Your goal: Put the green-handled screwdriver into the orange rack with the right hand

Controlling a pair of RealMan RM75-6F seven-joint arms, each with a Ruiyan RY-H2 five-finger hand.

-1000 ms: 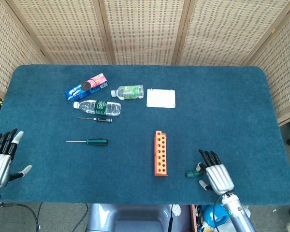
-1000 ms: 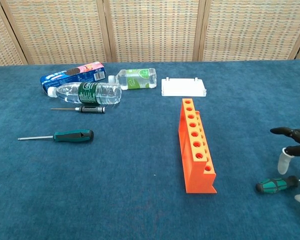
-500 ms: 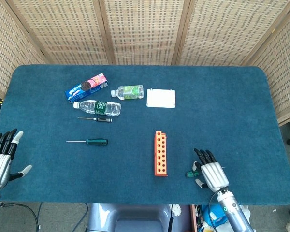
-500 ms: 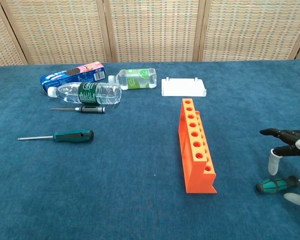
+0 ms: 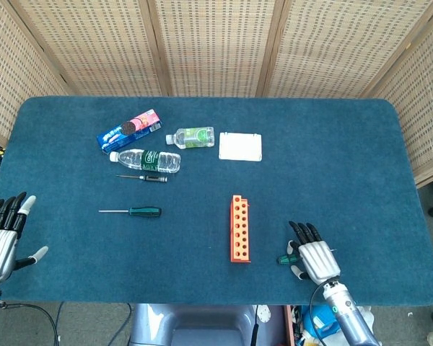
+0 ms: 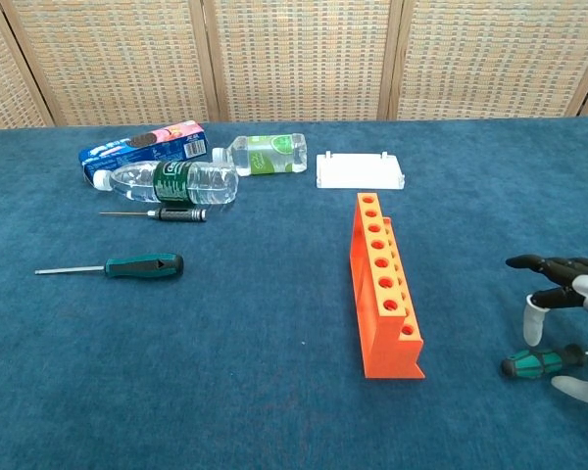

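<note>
The left hand (image 5: 1, 238) is seen spread wide at the table's (image 5: 332, 173) 8 o'clock edge. At 5 o'clock – right of the orange rack (image 5: 239, 228) – the green-handled screwdriver (image 6: 541, 360) lies under the right hand (image 5: 314, 254), fingers apart – nothing gripped.

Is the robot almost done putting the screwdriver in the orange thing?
Not yet. The orange rack has no tools in it. The right hand hangs open over a green-handled screwdriver lying on the table, not gripping it. Left to do: grab, lift, and slot it in.
</note>
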